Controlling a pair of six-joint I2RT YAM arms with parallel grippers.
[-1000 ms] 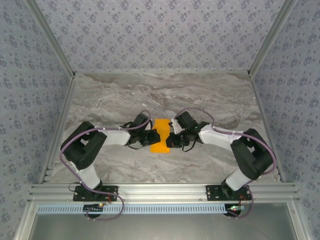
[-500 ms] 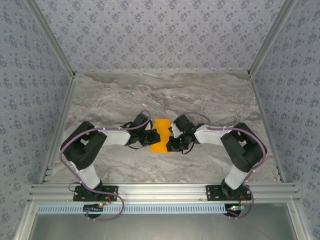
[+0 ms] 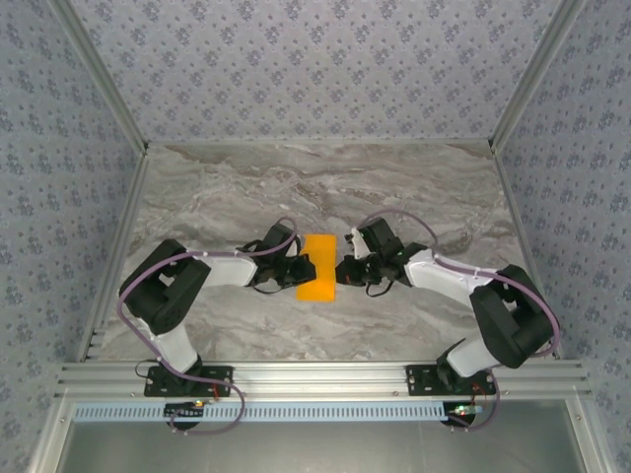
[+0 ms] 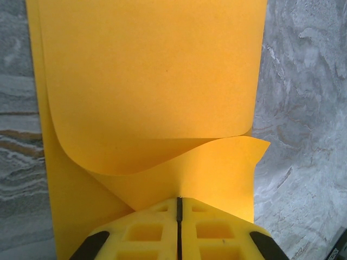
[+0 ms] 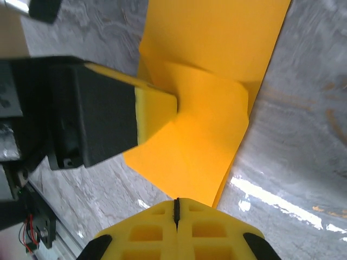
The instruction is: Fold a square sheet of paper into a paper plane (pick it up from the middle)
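Paper point(image 3: 317, 264) lay mid worktop point(image 3: 246, 187): thin, light, floppy, prob. easily creased. Left gripper point(image 4: 178, 203) pinched its left edge; right gripper point(image 5: 176, 203), pressed together, sat at right edge, hold unclear. Best held by edges.

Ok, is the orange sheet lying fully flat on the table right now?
No, in the left wrist view the orange sheet curls up off the table at the shut left gripper.
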